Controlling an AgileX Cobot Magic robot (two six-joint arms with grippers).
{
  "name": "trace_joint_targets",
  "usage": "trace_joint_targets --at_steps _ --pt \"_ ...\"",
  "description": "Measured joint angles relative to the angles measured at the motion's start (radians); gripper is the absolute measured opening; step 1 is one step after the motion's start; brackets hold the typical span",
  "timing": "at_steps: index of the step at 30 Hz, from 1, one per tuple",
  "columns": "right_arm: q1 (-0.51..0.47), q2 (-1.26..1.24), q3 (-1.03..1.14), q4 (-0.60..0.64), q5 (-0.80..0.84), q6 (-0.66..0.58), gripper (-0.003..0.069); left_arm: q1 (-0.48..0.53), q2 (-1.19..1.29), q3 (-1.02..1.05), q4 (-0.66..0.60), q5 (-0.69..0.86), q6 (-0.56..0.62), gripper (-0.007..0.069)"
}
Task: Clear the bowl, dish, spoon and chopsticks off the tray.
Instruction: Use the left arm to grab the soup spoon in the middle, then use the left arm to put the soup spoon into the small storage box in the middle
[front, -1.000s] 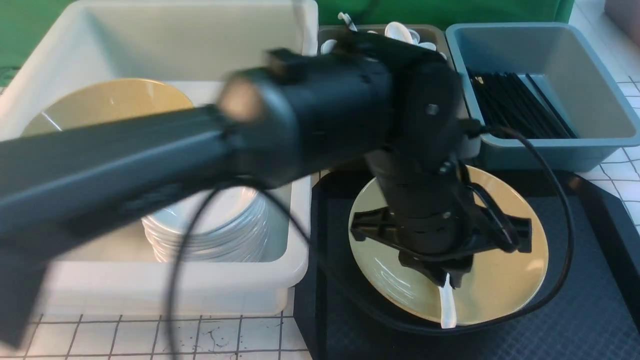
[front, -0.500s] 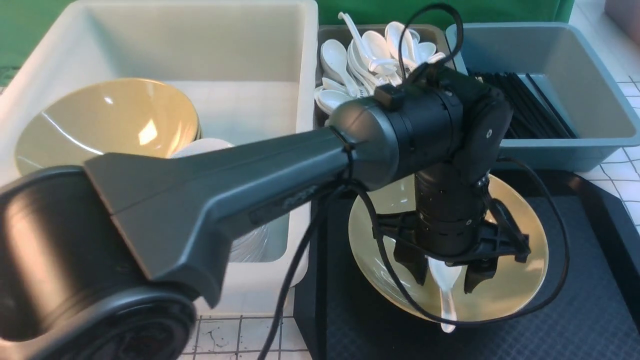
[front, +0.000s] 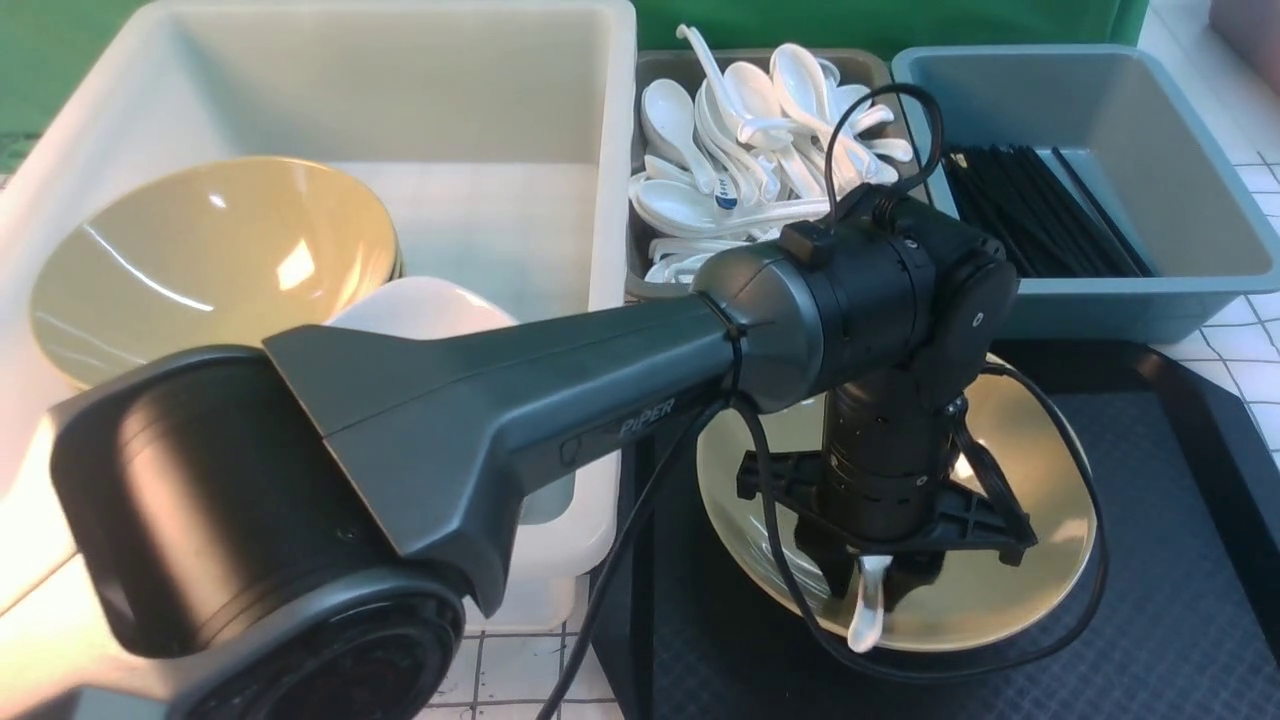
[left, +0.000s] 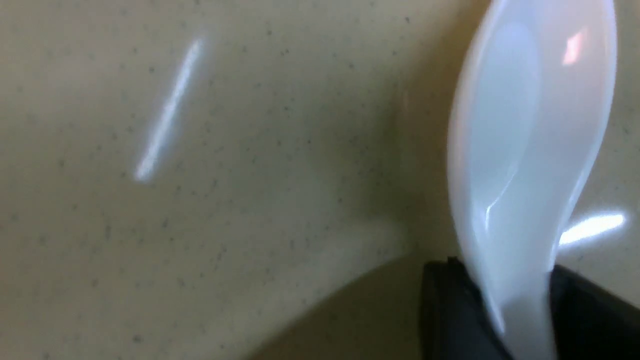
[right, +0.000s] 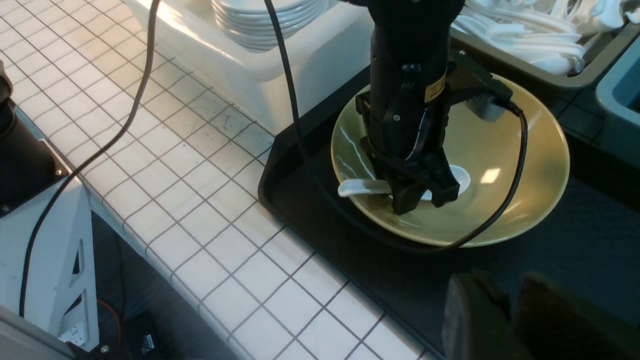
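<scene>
My left claw (front: 869, 588) points straight down, its 2 fingers closed to a narrow gap on the short handle of the glossy white soup spoon (left: 525, 140). The scoop sits low inside the wide olive-tan conical bowl (front: 1030, 560); I cannot tell whether it touches. My right claw (right: 515, 320) is a dark blur near the tray's edge, and it gapes only a little.

The bowl stands on the black rectangular crosshatch tray (front: 1150, 640), which lies on the white tiled tabletop (right: 200, 165). Beyond on my left is a white plastic tub (front: 480, 100) holding another tan bowl (front: 200, 250) and stacked white dishes (right: 265, 20). Further back stand a grey bin (front: 866, 62) of white spoons (front: 740, 150) and a blue bin (front: 1100, 90) of black chopsticks (front: 1040, 210), then a green backdrop (front: 900, 20).
</scene>
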Motion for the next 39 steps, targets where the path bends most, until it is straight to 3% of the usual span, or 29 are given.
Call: trace_joint_targets --at_steps 7,14,17,24,33,39 --pt "0.0 0.0 0.0 -0.005 0.0 0.013 0.013 -0.001 -0.004 -0.096 0.048 0.015 0.019 0.0107" --pt "0.0 0.0 0.0 -0.141 0.0 0.11 0.0131 0.036 -0.069 -0.372 0.176 -0.004 0.039 0.0078" --pt "0.0 0.0 0.0 -0.163 0.0 0.124 0.0132 0.104 -0.075 -0.402 0.167 -0.104 0.046 0.0013" --pt "0.0 0.0 0.0 -0.165 0.0 0.134 0.0134 0.249 -0.022 -0.402 0.102 -0.372 0.056 0.0015" --pt "0.0 0.0 0.0 -0.157 0.0 0.134 0.0141 0.294 0.071 -0.402 0.126 -0.535 0.066 0.0015" --pt "0.0 0.0 0.0 -0.148 0.0 0.129 0.0141 0.296 0.118 -0.402 0.211 -0.601 0.032 0.0015"
